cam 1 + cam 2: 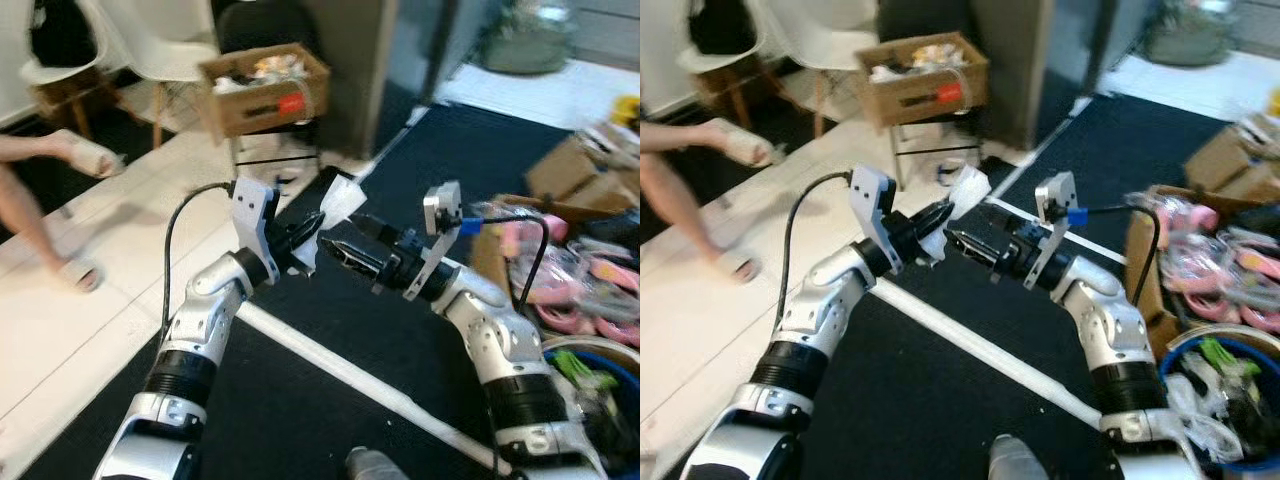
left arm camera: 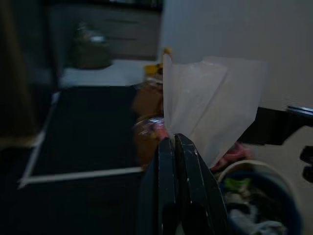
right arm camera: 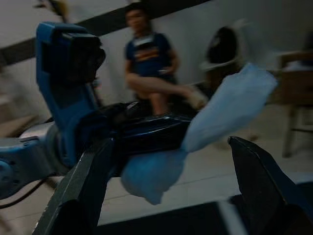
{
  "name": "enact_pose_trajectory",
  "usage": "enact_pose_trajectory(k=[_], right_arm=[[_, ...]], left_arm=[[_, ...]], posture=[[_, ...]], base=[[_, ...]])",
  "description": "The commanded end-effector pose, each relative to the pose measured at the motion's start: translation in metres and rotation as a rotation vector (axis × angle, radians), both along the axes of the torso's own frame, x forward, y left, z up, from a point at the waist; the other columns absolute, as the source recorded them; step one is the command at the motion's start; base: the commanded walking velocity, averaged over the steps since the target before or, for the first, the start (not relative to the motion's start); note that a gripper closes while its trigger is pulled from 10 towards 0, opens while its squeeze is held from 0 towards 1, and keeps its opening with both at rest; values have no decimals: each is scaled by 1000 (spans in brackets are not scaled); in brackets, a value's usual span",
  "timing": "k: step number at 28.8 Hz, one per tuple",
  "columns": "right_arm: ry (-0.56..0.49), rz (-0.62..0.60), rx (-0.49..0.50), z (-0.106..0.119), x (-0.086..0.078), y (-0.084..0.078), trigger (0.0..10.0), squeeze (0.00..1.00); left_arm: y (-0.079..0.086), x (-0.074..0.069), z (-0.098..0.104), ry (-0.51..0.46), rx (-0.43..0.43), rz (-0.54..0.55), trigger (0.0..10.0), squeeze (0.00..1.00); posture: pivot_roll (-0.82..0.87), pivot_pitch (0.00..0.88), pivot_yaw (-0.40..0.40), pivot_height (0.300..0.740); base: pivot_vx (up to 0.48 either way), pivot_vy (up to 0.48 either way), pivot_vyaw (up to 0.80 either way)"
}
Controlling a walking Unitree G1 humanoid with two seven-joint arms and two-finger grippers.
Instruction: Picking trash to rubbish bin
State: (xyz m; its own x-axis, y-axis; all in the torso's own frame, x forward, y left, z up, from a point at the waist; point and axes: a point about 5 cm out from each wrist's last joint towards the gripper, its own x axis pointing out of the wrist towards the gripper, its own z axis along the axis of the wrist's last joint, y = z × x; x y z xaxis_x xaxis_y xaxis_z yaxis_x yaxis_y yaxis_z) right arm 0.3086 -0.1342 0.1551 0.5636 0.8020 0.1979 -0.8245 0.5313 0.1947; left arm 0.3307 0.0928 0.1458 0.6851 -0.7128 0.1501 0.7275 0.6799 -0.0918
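Both arms are raised in front of the robot, fingertips nearly meeting above the black mat [image 1: 330,420]. The left gripper [image 1: 312,228] has its two fingers pressed tight together on a white tissue [image 1: 340,205], which sticks up crumpled past the tips, with a smaller piece hanging below them. The right gripper [image 1: 335,247] points straight at it from the other side; in the right wrist view its fingers [image 3: 80,191] stand wide apart, with the tissue and the left fingertips framed between them, not touching.

A blue bin [image 1: 1215,400], full of mixed rubbish, stands low at the robot's right, beside a cardboard box of pink things [image 1: 1190,265]. Farther back another open cardboard box [image 1: 265,90] sits on a small stand. A white stripe [image 1: 340,370] crosses the mat. At the far left a seated person's legs [image 1: 40,200] rest on the pale floor.
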Motion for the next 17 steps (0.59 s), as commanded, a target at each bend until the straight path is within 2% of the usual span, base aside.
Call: enact_pose_trajectory(k=[1, 5, 10, 17], right_arm=[[-8, 4, -5, -1, -1, 4, 10000, 0], [-24, 5, -18, 0, -2, 5, 10000, 0], [-38, -5, -77, 0, -2, 7, 10000, 0], [-52, -16, -106, -1, -2, 8, 10000, 0]], left_arm=[[5, -1, -5, 19, 2, 7, 10000, 0], [5, -1, -4, 10, 0, 9, 10000, 0], [6, -1, -5, 12, -4, 8, 10000, 0], [6, -2, -5, 11, -4, 4, 10000, 0]], posture=[[-61, 0, 49, 740], [-60, 0, 48, 740], [-60, 0, 49, 740], [-61, 0, 48, 740]], base=[[0, 0, 0], [66, 0, 0], [346, 0, 0], [346, 0, 0]])
